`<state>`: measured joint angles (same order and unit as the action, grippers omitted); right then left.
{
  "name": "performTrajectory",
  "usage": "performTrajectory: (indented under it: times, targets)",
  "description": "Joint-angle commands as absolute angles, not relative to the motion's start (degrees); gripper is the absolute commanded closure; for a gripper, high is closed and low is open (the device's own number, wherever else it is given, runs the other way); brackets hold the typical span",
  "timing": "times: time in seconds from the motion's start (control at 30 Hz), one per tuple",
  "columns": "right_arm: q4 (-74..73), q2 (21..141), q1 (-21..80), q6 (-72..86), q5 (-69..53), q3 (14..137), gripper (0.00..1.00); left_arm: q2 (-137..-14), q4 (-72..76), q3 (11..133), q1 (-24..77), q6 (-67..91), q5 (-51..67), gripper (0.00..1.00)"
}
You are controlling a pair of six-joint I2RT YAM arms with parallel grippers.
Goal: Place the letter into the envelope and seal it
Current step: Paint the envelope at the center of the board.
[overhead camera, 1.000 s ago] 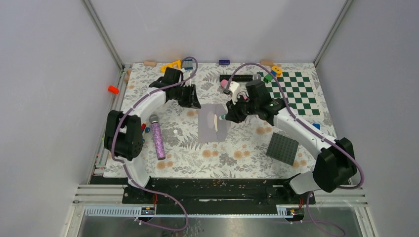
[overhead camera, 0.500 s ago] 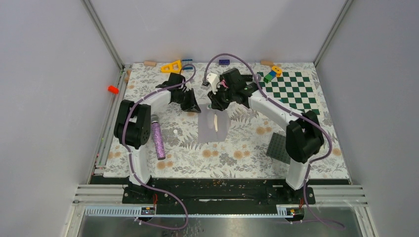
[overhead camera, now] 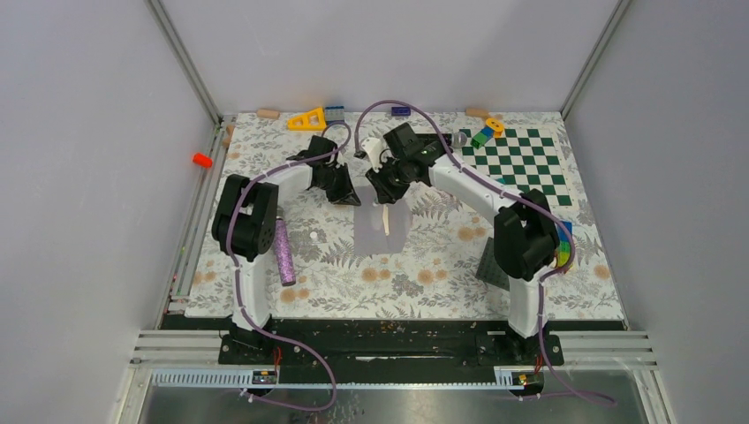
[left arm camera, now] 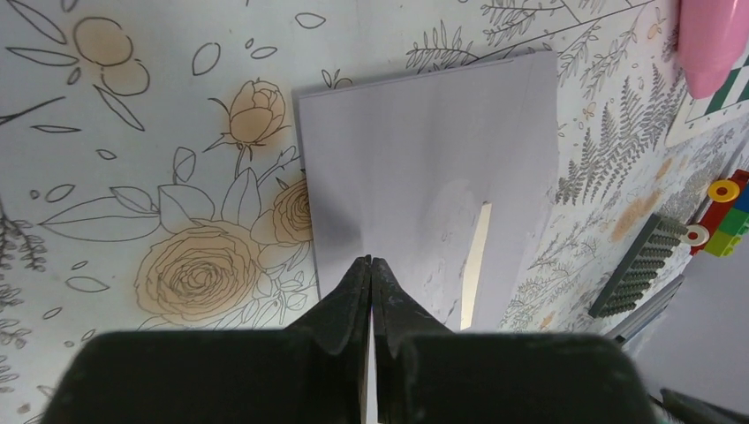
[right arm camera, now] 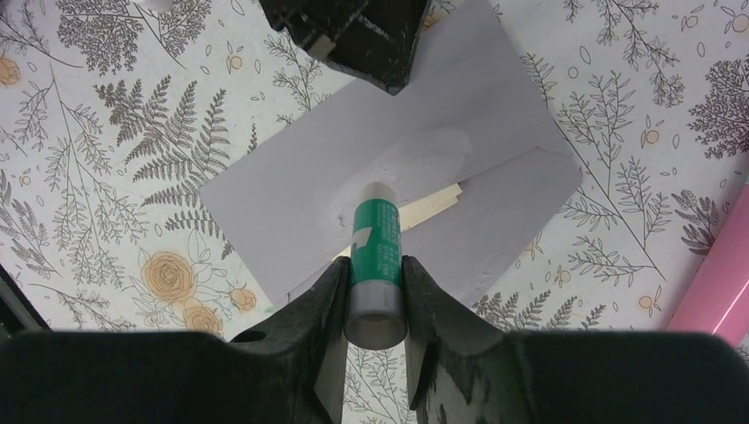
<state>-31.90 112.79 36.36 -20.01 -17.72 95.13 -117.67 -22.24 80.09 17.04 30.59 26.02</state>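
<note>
So the sealing step was what looked to be in hand here, not the stuffing step. The letter (right arm camera: 435, 202) seemed to be tucked in, with only a thin tan sliver of it left showing through a gap in the envelope (right arm camera: 300, 190). The envelope was laid flat around the middle of the floral mat, a touch toward the far side, with both arms reached in over its far end.

A green-and-white glue stick (right arm camera: 374, 231) was clamped in the right gripper (right arm camera: 374, 268), jaws snug on its barrel, the white tip pointed out over the grey paper right next to that tan sliver. A pale shiny patch (right arm camera: 422, 150) could be made out on the paper just past the tip, probably glue, though that was only guessed. Whether the tip was touching the paper couldn't be told.

The left gripper (left arm camera: 371, 262) was squeezed fully together at the envelope's far-left corner. Whether paper was nipped between the fingers or just pressed down couldn't be made out.

For the next move, it was reckoned that the glue would need to be run along the flap edge, then the stick lifted clear so the flap could be folded over and pressed flat. The envelope would have to be kept pinned meanwhile, since thin paper like that would likely be dragged along by a sticky tip
</note>
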Motion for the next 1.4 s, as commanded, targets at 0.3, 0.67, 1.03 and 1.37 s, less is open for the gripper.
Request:
performTrajectory:
  times: [0.3,0.67,1.03,1.37]
  targets:
    - [-38.92,120.28,39.1,-18.64,-9.74,103.35,1.0,-119.45,-18.3,77.89,17.58,34.4,21.82,1.0]
    - [-38.97,124.21,39.43,-18.71,-4.84,106.36,1.0,-119.45,-18.24,77.02,17.66,34.85,19.49,1.0]
    - [-39.87,128.66,39.53,-17.64,-2.16,110.94,1.0,-119.44,-18.6,76.96,17.93,34.76,18.71,1.0]
    - [-44.93,127.62,40.35,-15.62,-9.58,110.16,1.0,-119.34,-18.72,76.74,18.02,35.12,17.53,1.0]
